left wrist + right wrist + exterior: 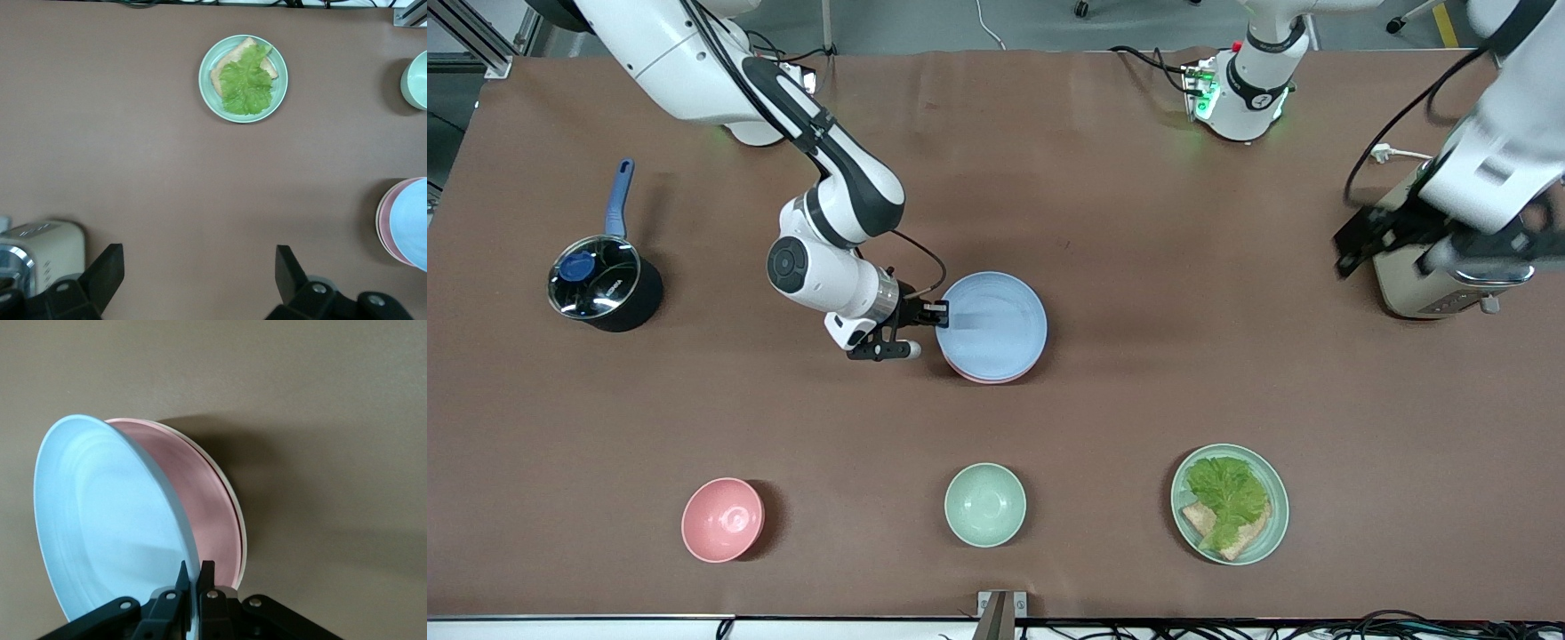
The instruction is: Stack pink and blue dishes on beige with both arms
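Note:
My right gripper [941,314] is shut on the rim of the light blue plate [996,324], at mid-table. In the right wrist view the fingertips [203,568] pinch that rim and the blue plate [107,520] tilts up over the pale pink plate [207,513]. Under the pink plate lies the beige plate [243,537], of which only a thin cream edge shows. In the front view a pink edge [983,379] shows below the blue plate. My left gripper [1365,236] hangs open and empty over the toaster; the stack [407,223] sits well off from it.
A cream toaster [1432,280] stands at the left arm's end. A black pot [605,284] with a blue handle is at the right arm's end. Nearer the front camera sit a pink bowl [722,520], a mint bowl [984,504] and a green plate [1276,498] with lettuce and bread.

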`<state>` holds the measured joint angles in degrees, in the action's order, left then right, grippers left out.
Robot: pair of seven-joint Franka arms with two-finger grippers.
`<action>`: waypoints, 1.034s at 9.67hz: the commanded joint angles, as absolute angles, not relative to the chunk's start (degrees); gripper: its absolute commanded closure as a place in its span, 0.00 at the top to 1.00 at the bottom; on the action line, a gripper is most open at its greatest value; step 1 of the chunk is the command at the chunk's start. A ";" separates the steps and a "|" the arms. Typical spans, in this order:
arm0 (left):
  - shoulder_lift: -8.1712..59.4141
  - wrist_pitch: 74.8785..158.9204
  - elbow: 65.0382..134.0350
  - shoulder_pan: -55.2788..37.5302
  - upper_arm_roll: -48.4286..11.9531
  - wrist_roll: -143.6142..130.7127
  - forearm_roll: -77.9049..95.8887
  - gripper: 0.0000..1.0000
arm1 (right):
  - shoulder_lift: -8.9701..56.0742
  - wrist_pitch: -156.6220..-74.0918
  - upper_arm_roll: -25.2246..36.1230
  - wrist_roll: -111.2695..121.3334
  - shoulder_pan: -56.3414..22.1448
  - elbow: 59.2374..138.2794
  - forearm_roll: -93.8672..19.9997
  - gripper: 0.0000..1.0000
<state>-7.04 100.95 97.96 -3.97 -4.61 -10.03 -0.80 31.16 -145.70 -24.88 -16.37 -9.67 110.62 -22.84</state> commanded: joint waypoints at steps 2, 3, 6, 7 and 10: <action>-6.88 94.52 93.74 -3.52 -3.34 -7.22 0.09 1.00 | 30.23 -146.78 -25.40 -16.96 -10.01 112.50 -23.91 0.07; -3.46 89.70 87.78 -3.60 -2.21 -7.03 0.00 1.00 | 30.32 -147.47 -25.31 -17.22 -10.98 113.02 -23.91 0.09; -0.52 86.31 83.67 -3.43 -1.76 -6.06 0.00 1.00 | 27.01 -144.60 -25.31 -20.30 -9.85 112.86 -23.73 1.00; -1.14 85.35 85.06 -3.08 -1.84 -6.41 0.00 1.00 | 23.33 -140.14 -25.23 -20.13 -7.49 111.81 -22.95 1.00; -2.98 85.60 87.09 -2.29 -2.46 -7.29 0.26 1.00 | 11.12 -125.48 -24.87 -20.21 0.16 109.26 -11.57 1.00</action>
<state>-1.83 86.03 84.30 -3.29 -1.81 -6.98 -0.72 17.91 -130.56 -24.46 -19.03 -2.56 107.43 -16.47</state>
